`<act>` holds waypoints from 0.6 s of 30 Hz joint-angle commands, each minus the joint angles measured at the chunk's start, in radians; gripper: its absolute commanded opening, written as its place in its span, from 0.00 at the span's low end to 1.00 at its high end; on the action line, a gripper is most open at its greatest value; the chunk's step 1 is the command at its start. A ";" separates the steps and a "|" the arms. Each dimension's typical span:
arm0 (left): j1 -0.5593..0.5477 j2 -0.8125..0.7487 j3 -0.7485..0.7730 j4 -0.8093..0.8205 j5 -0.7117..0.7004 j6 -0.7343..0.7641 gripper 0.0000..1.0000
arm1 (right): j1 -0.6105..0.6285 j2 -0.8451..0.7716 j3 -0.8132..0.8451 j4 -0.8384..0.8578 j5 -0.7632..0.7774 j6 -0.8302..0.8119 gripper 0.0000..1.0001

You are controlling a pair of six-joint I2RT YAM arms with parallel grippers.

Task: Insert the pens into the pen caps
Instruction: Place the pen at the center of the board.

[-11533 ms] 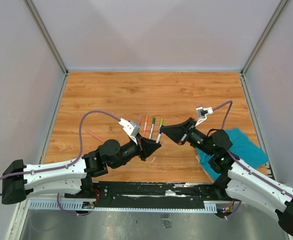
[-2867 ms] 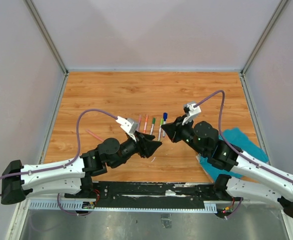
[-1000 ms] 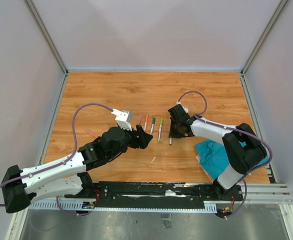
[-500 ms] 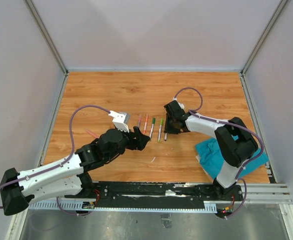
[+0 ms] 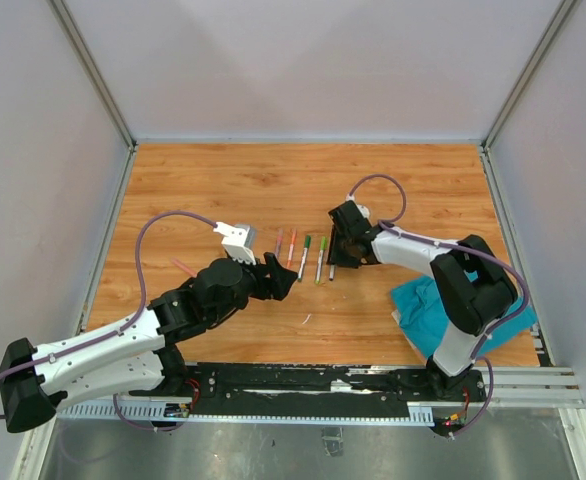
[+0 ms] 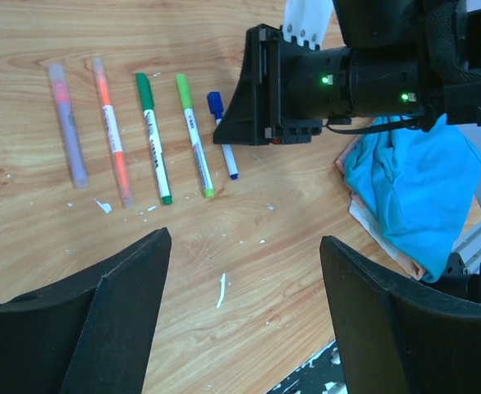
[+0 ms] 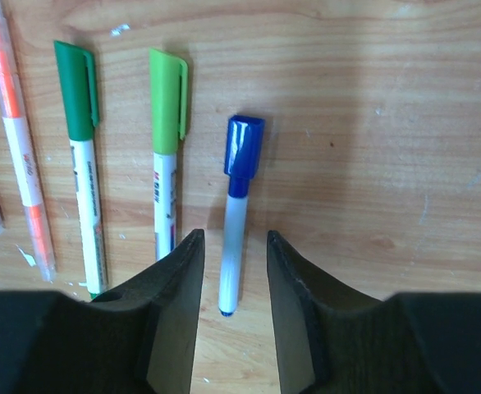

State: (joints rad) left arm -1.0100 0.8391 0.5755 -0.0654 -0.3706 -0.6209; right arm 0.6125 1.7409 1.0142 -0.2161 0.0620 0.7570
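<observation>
Right hand [image 7: 231, 271] descended to table [image 5: 223, 180], jaws parted; capped dark blue pen [image 7: 236, 222] lay released between them, beside light green pen [image 7: 165, 148]. Left hand [image 6: 245, 242] gaped empty. This pen judged finished.

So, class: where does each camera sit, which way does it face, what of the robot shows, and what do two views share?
Top external: above, behind the robot, facing down on the table; left arm and right arm show.
Left wrist: on the left arm, facing down at the pens; open left end effector at bottom.
Right wrist: above the blue pen, facing down; open right end effector straddles it.
Shared: both wrist views show the blue pen.
</observation>
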 commanded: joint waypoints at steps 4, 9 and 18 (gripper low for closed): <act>0.008 -0.014 0.006 -0.029 -0.052 0.001 0.79 | -0.016 -0.186 -0.073 -0.025 0.023 -0.061 0.39; 0.024 0.025 0.025 -0.071 -0.080 -0.012 0.79 | -0.015 -0.389 -0.133 -0.021 0.026 -0.144 0.43; 0.234 0.165 0.065 -0.276 -0.159 -0.162 0.80 | -0.016 -0.694 -0.254 -0.125 0.081 -0.254 0.51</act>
State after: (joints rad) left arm -0.8707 0.9752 0.6064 -0.2218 -0.4583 -0.6960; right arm 0.6125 1.1404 0.8204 -0.2661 0.0837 0.5655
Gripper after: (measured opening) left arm 0.797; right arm 0.498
